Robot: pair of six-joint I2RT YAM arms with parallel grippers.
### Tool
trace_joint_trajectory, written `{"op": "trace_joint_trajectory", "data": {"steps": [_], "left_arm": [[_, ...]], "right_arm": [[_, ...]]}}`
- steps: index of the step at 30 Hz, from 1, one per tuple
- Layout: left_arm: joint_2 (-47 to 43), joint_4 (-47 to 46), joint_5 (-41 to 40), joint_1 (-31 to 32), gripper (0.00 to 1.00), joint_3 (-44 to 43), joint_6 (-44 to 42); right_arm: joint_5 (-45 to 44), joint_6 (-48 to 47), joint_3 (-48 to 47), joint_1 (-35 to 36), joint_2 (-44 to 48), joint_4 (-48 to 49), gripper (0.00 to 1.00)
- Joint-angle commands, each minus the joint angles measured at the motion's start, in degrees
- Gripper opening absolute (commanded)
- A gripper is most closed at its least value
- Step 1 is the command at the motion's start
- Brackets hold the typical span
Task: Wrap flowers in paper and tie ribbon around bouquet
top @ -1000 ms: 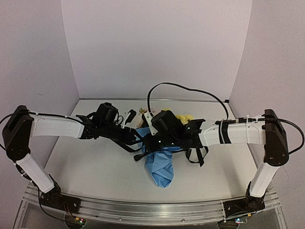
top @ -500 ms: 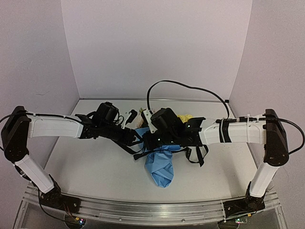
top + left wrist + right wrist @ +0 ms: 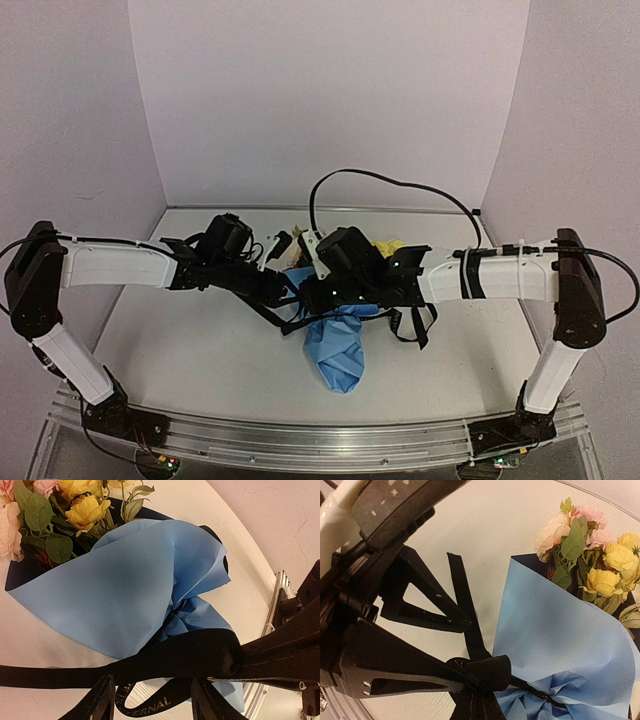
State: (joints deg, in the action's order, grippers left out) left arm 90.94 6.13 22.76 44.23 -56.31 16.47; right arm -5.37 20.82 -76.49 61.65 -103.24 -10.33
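The bouquet lies mid-table: light blue paper (image 3: 336,350) (image 3: 135,580) (image 3: 555,630) cones around yellow and pink flowers (image 3: 388,245) (image 3: 82,505) (image 3: 600,560), with the paper pinched at its narrow waist. A black ribbon (image 3: 170,655) (image 3: 465,595) crosses that waist. My right gripper (image 3: 300,322) (image 3: 467,679) is shut on a bunched fold of the ribbon, seen in the left wrist view at the right (image 3: 235,660). My left gripper (image 3: 285,292) (image 3: 152,680) stands open, a lettered ribbon loop (image 3: 150,702) hanging between its fingers without being clamped.
Loose ribbon loops (image 3: 410,325) hang under the right forearm. A black cable (image 3: 380,182) arcs over the back of the table. The metal rail (image 3: 300,435) (image 3: 274,612) runs along the near edge. Walls close the table on three sides.
My left gripper has edged slightly to the right, toward the bouquet's waist. The right gripper and the bouquet have stayed put.
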Motion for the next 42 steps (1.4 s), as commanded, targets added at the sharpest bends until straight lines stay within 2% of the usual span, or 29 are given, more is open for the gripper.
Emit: {"op": "trace_joint_trajectory", "data": {"steps": [1,8,14,16,19,21,23,27,42], "left_arm": [[-0.2,-1.5,2.0,0.7,0.54,-1.7,-0.6],[3.1,-3.8,-0.8,1.3,0.54,-4.1,-0.8],[4.3,-9.1,-2.3,1.3,0.44,-4.0,0.9],[4.3,-10.7,-3.0,1.3,0.38,-3.4,1.5],[5.1,-12.4,-3.5,1.3,0.16,-3.1,2.6],[5.6,-13.6,-3.5,1.3,0.05,-3.0,3.7],[5.7,-14.6,-3.6,1.3,0.01,-2.7,5.1],[5.2,-14.8,-4.2,1.3,0.00,-2.7,8.1],[2.8,-8.5,-8.3,1.3,0.00,-5.6,10.0]], "right_arm": [[-1.1,-0.4,-2.1,0.1,0.4,0.2,0.00],[-0.2,-0.7,-2.1,0.1,0.5,0.2,0.00],[-0.3,0.3,-1.5,0.1,0.6,0.3,0.01],[-0.7,1.0,-1.1,0.1,0.5,0.6,0.03],[-0.7,2.2,-0.4,0.1,0.4,1.5,0.08],[-1.2,3.1,0.1,0.1,0.5,2.2,0.14],[-1.9,4.4,0.8,0.1,0.8,2.9,0.22],[-1.7,7.0,3.7,0.0,2.0,6.2,0.30],[2.3,11.8,3.6,1.4,-1.9,9.9,0.30]]}}
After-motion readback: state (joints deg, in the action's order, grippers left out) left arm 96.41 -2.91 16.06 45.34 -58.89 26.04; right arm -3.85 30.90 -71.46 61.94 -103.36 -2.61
